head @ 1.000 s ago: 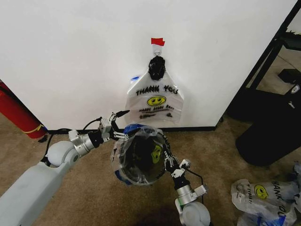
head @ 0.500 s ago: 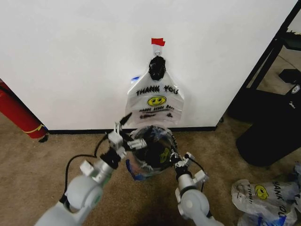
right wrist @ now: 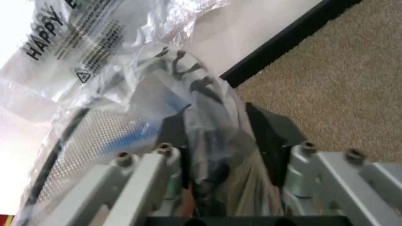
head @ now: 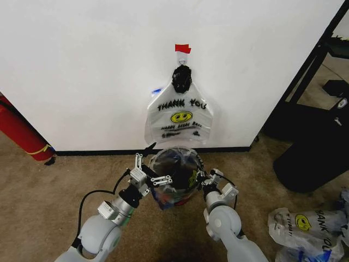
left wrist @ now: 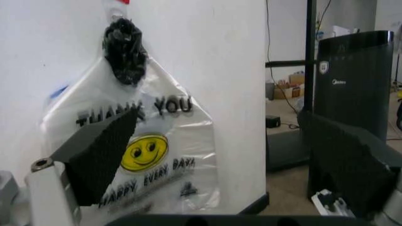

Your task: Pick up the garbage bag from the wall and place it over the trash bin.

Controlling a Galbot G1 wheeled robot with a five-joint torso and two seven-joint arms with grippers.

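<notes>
A translucent garbage bag (head: 173,170) with a yellow smiley is draped over the black wire-mesh trash bin (head: 181,201) on the carpet just in front of the wall (head: 82,65). My right gripper (head: 202,177) is at the bin's right rim, partly open around a bunch of the garbage bag's plastic (right wrist: 210,136), with the mesh (right wrist: 94,136) beside its fingers. My left gripper (head: 154,166) is at the bin's left rim, open, its black pads (left wrist: 100,150) wide apart with nothing between them. An identical "THANK YOU" bag (head: 180,117) hangs on the wall under red tape (head: 182,48).
A red cylinder (head: 22,131) leans at the left by the wall. Black furniture (head: 316,147) stands at the right, with a dark appliance (left wrist: 355,80) beyond. Several more bags (head: 305,224) lie on the carpet at lower right.
The bagged bin has come down a little by the wall. My left arm swung in from the left, and my right arm went down with the bin.
</notes>
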